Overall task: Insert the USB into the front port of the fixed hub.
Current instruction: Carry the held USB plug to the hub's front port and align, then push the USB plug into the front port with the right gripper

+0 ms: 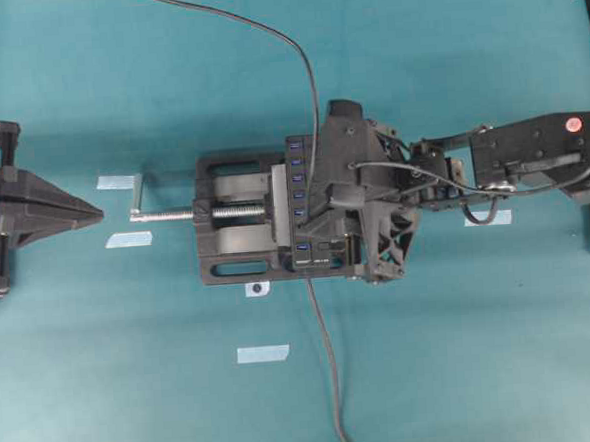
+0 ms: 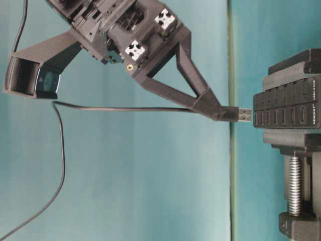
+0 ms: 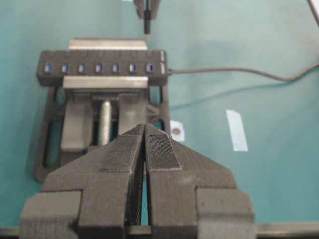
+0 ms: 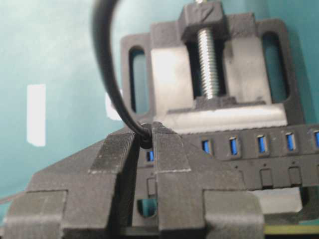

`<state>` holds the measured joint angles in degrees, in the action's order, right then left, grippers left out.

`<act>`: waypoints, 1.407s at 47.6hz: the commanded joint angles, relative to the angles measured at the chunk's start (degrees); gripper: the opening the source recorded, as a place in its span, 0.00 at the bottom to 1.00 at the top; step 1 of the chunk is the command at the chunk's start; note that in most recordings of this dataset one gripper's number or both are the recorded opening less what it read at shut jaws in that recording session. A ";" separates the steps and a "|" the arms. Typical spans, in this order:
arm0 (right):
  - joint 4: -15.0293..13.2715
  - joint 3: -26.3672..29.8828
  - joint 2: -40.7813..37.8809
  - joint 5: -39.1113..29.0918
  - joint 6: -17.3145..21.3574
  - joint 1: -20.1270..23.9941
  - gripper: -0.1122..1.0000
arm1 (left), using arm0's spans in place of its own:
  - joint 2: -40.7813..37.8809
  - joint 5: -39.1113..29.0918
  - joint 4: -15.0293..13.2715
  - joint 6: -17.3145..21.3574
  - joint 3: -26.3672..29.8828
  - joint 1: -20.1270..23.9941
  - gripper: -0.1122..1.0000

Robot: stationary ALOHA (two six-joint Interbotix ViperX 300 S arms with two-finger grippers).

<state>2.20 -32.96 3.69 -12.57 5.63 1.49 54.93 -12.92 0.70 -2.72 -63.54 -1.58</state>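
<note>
The fixed hub, a narrow black bar with blue ports, is clamped in a black vise. My right gripper is shut on the USB plug. It holds the plug right over the hub, with the metal tip a small gap short of the port face. In the right wrist view my gripper pinches the plug above the end port. The USB's thin cable runs off to the far edge. My left gripper is shut and empty, well to the left of the vise; it also shows in its wrist view.
The vise's silver screw and crank stick out toward my left gripper. The hub's own cord trails to the near edge. Pale tape marks and a small dotted sticker lie on the teal table.
</note>
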 commanded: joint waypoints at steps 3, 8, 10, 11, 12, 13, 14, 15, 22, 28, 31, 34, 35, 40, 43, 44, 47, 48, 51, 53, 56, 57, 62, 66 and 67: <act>-0.09 0.35 0.09 0.70 0.62 0.70 0.15 | -0.18 0.53 0.18 -0.18 0.88 -0.09 0.10; -0.09 0.35 -0.70 0.79 0.44 0.79 0.15 | -0.26 0.53 0.18 -0.18 0.88 -0.18 0.10; -0.09 0.53 -1.05 0.53 0.35 0.88 0.15 | -0.26 0.53 0.18 -0.18 0.88 -0.09 0.10; -0.09 0.70 -1.14 0.44 0.35 0.88 0.15 | -0.26 0.53 0.18 -0.18 0.88 -0.09 0.10; -0.09 0.70 -1.23 0.35 0.35 0.88 0.15 | -0.18 0.53 0.18 -0.18 0.88 -0.09 0.10; -0.18 0.70 -1.41 0.35 0.26 0.88 0.15 | -0.26 0.53 0.18 -0.18 0.88 -0.09 0.10; -0.18 0.79 -1.41 0.44 0.26 0.88 0.15 | -0.26 0.53 0.18 -0.18 0.88 -0.18 0.10; -0.18 0.79 -1.58 0.44 0.26 0.88 0.15 | -0.26 0.53 0.18 -0.26 0.88 -0.09 0.10; -0.18 1.23 -2.55 0.70 0.26 0.97 0.15 | -0.35 0.53 0.18 -0.18 1.05 -0.09 0.10; -0.18 1.41 -3.08 0.79 0.18 0.88 0.15 | -0.26 0.53 0.18 -0.18 1.14 -0.09 0.10; -0.18 1.58 -3.34 0.70 0.18 0.97 0.15 | -0.18 0.53 0.18 -0.18 1.05 -0.09 0.10; -0.18 1.67 -3.60 0.79 0.09 0.97 0.15 | -0.18 0.53 0.18 -0.18 1.05 -0.09 0.10; -0.26 1.76 -3.60 0.79 0.09 0.97 0.15 | -0.18 0.53 0.18 -0.18 1.05 -0.09 0.10; -0.26 2.02 -3.87 0.79 0.09 0.88 0.15 | -0.18 0.53 0.18 -0.18 0.97 -0.09 0.10; -0.35 2.02 -4.04 0.79 0.09 0.88 0.15 | -0.18 0.53 0.18 -0.26 0.88 -0.09 0.10; -0.44 2.02 -4.13 0.79 0.09 0.97 0.15 | -0.18 0.53 0.18 -0.26 0.88 -0.09 0.10; -0.70 2.02 -4.22 0.70 0.09 0.88 0.15 | -0.18 0.53 0.18 -0.18 0.88 -0.09 0.10; -0.79 2.02 -4.31 0.70 0.18 0.97 0.15 | -0.18 0.53 0.18 -0.26 0.88 -0.09 0.10; -0.79 2.02 -4.48 0.79 0.18 0.88 0.15 | -0.18 0.53 0.18 -0.26 0.88 -0.09 0.10; -0.79 2.11 -4.66 0.79 0.09 0.88 0.15 | -0.18 0.53 0.18 -0.26 0.88 -0.09 0.10; -0.79 2.29 -4.83 0.70 0.09 0.88 0.15 | -0.18 0.53 0.18 -0.26 0.97 -0.09 0.10; -0.79 2.29 -4.92 0.70 0.09 0.88 0.15 | -0.18 0.53 0.18 -0.18 0.88 -0.09 0.10; -0.79 2.46 -5.10 0.62 0.09 0.88 0.15 | -0.18 0.53 0.18 -0.18 0.97 -0.09 0.10; -0.79 2.46 -5.19 0.88 0.09 0.88 0.15 | -0.18 0.53 0.18 -0.26 0.97 -0.09 0.10; -0.79 2.46 -5.19 0.79 0.09 0.88 0.15 | -0.18 0.53 0.18 -0.18 0.88 -0.09 0.10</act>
<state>1.49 -31.90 -2.29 -12.22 5.63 2.20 54.93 -12.92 0.79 -2.90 -63.54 -1.67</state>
